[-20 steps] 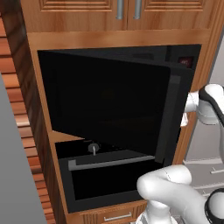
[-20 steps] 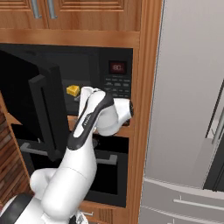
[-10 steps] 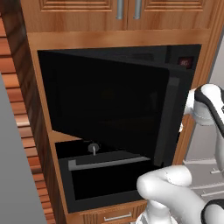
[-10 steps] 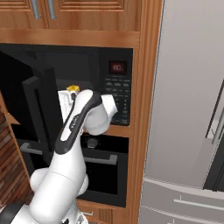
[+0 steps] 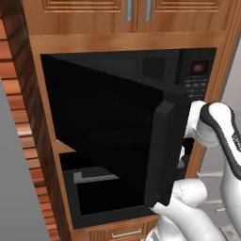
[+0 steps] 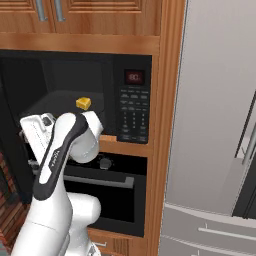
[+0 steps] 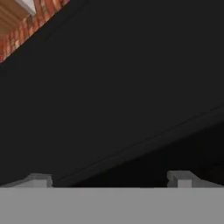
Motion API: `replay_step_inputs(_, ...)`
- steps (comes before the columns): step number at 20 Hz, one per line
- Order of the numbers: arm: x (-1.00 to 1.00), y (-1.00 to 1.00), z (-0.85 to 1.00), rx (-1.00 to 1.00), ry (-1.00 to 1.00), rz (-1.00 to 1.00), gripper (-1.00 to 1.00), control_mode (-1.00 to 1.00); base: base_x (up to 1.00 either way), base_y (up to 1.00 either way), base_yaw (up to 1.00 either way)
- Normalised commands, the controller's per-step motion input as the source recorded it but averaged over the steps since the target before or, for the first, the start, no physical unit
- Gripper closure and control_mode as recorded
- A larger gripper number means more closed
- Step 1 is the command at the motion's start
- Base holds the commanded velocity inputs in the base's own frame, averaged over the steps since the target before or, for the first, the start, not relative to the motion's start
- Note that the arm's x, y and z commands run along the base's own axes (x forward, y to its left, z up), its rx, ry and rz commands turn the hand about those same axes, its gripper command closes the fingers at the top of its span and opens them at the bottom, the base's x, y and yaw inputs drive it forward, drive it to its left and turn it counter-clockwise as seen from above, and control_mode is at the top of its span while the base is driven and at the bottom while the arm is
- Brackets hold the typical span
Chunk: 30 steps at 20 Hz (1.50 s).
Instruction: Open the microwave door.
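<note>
My left base camera sits high, close, facing the outer face of the microwave door (image 5: 108, 136). Right base camera looks from the other side into the microwave (image 6: 80, 100) cavity. Both share the keypad (image 5: 196, 87). Hand camera pressed near a black surface.
</note>
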Motion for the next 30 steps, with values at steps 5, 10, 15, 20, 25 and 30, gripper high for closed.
replay_step_inputs(5, 0.01, 1.0, -0.23, 0.12, -0.28, 0.13, -1.0, -1.0, 0.0, 0.0, 0.0)
replay_step_inputs(10, 0.06, 1.0, -0.17, 0.1, -0.3, 0.07, -1.0, -1.0, 0.0, 0.0, 0.0)
replay_step_inputs(15, 0.02, 1.0, -0.13, 0.08, -0.28, 0.06, -1.0, -1.0, 0.0, 0.0, 0.0)
replay_step_inputs(20, 0.02, 1.0, -0.13, 0.05, -0.28, 0.05, -1.0, -1.0, 0.0, 0.0, 0.0)
replay_step_inputs(25, 0.0, 0.96, -0.02, 0.01, -0.25, 0.0, -1.0, -1.0, 0.0, 0.0, 0.0)
replay_step_inputs(30, 0.01, 0.9, 0.0, 0.0, -0.1, 0.0, -1.0, -1.0, 0.0, 0.0, 0.0)
